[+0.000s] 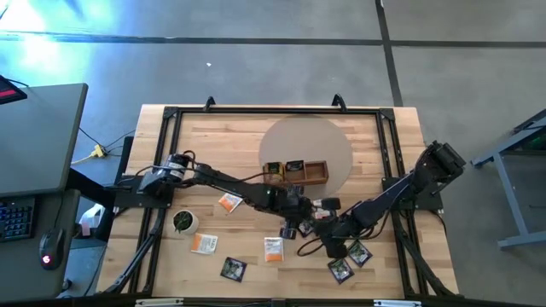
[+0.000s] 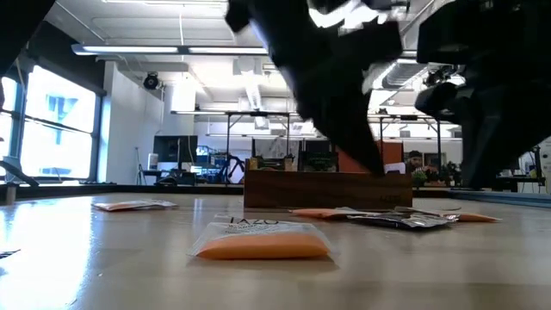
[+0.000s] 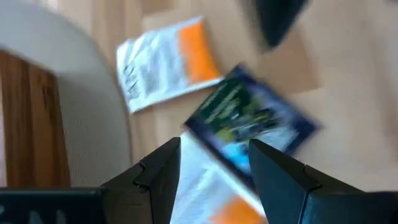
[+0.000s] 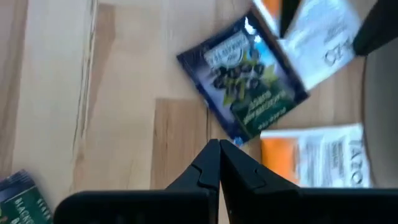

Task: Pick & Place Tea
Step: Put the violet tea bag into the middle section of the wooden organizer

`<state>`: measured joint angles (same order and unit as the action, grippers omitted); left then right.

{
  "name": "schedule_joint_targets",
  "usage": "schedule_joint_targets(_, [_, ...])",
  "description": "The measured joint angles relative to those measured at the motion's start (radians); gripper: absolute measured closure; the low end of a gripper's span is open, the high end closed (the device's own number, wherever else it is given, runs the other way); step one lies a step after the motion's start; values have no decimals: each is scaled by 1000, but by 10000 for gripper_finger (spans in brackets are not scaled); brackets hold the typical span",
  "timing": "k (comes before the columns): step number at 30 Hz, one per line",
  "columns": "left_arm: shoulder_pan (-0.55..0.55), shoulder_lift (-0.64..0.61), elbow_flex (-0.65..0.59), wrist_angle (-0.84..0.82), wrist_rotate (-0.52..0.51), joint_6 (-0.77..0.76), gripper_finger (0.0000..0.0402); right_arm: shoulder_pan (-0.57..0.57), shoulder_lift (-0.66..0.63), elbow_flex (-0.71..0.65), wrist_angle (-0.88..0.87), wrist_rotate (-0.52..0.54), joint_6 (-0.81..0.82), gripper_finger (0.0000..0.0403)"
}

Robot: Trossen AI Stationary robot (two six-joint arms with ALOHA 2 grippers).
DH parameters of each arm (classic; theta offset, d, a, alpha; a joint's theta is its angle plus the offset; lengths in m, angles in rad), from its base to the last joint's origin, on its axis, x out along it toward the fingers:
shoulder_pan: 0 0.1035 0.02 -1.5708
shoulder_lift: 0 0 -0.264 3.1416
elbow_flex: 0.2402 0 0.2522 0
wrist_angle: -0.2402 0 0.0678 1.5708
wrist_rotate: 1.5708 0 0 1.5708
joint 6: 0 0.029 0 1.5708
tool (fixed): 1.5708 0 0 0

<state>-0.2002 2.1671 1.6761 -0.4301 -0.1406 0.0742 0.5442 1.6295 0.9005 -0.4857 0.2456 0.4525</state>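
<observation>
Counting what's loose on the table (image 1: 222, 128): four black tea packets (image 1: 233, 269) nearest, five white-and-orange packets (image 1: 273, 249) behind, flat squares. Left gripper (image 1: 304, 207) half open over a dark packet; right gripper (image 1: 320, 230) clenched, empty. Wooden tray (image 1: 314, 173) farthest.

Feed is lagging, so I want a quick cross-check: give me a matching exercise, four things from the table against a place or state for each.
Things:
1. left gripper
2. right gripper
3. tray
4. cup

Places or states:
A. fingers shut, just short of a dark packet
B. on the grey round mat
C. fingers open above overlapping packets
D. near the table's left edge, by the left arm's base

Pairs: 1-C, 2-A, 3-B, 4-D
</observation>
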Motion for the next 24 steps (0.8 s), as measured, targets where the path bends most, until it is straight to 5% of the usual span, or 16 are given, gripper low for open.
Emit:
schedule_joint_targets(8, [69,26,-1,75,135,9,216,-4,1,0,-16,10,58,401])
schedule_joint_targets(19, [75,26,-1,70,124,32,216,-27,109,2,53,-61,67,401])
schedule_joint_targets(24, [75,26,-1,61,126,34,216,-29,125,4,64,0,64,402])
